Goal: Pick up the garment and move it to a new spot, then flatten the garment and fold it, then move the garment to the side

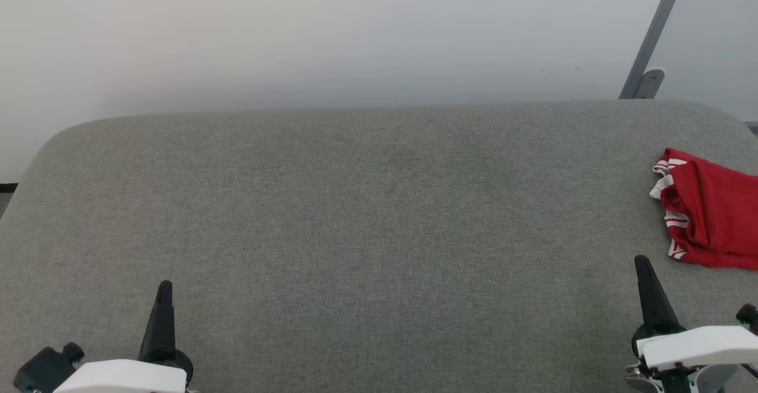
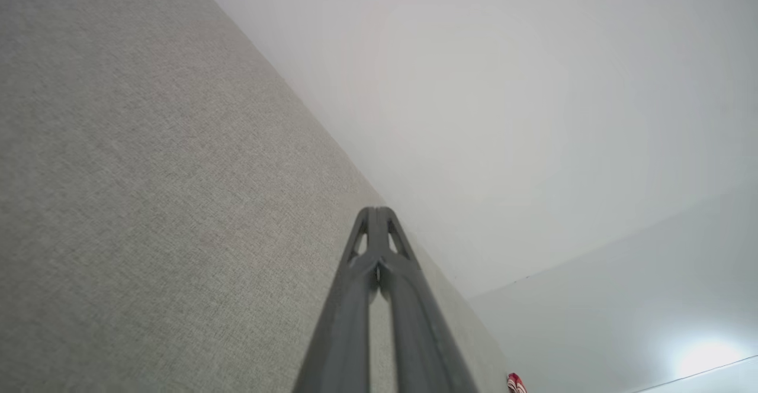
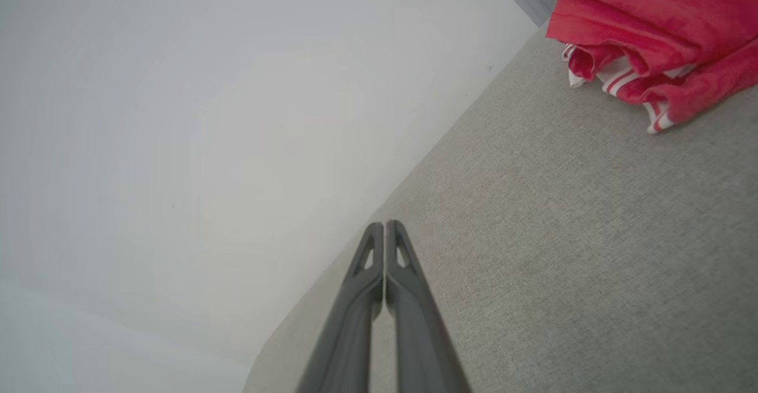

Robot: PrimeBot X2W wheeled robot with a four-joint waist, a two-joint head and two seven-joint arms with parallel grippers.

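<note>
The garment (image 1: 710, 215) is red with red-and-white striped trim. It lies bunched at the far right of the grey fabric-covered table (image 1: 355, 203) and is cut off by the head view's right edge. It also sits at the upper right of the right wrist view (image 3: 657, 26), and a small red bit of it shows at the bottom of the left wrist view (image 2: 515, 383). My right gripper (image 1: 641, 260) is shut and empty, just short of the garment's near left corner and apart from it. My left gripper (image 1: 164, 286) is shut and empty at the lower left, far from the garment.
A grey metal post (image 1: 651, 38) with a bracket leans behind the table's back right corner. A pale wall (image 1: 355, 26) runs behind the table's rounded far edge. Bare grey cloth stretches between the two grippers.
</note>
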